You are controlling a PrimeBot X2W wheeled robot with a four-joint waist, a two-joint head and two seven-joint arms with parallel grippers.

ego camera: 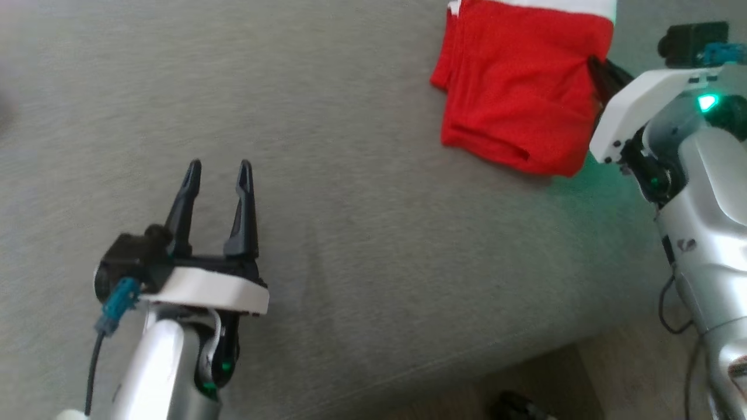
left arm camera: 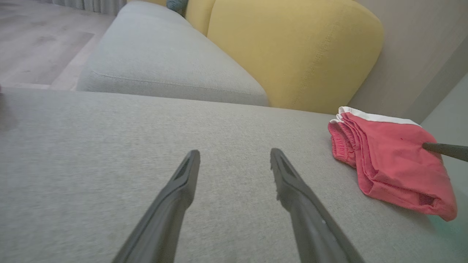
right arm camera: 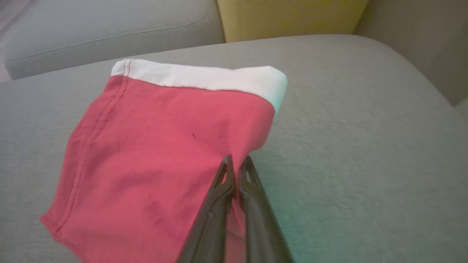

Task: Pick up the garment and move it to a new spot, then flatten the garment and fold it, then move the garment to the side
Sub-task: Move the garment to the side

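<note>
**Right gripper.** The two fingers of the right gripper (right arm camera: 237, 162) are clenched almost together on the right edge of the garment (right arm camera: 153, 153). In the right wrist view, red fabric shows in the narrow gap between them, so they appear to be pinching the cloth. The number of layers caught cannot be determined from this angle. In the head view the dark fingers meet the garment's right side, and a green light glows on the wrist behind them.

**Left gripper.** The fingers of the left gripper (ego camera: 219, 166) are spread apart and hold nothing. They point across the bare grey seat cushion (ego camera: 362, 245), well apart from the garment.

**Garment.** The garment is red with a white band along its far edge. It is folded into a compact stack of several layers and lies on the grey seat cushion, toward the robot's right and far side. The layered folds show along its left edge in the left wrist view.

**Surroundings.** A yellow back cushion (left arm camera: 292, 47) stands behind the seat. A second grey cushion (left arm camera: 164, 62) adjoins it further back, with wooden floor (left arm camera: 36, 36) beyond.
</note>
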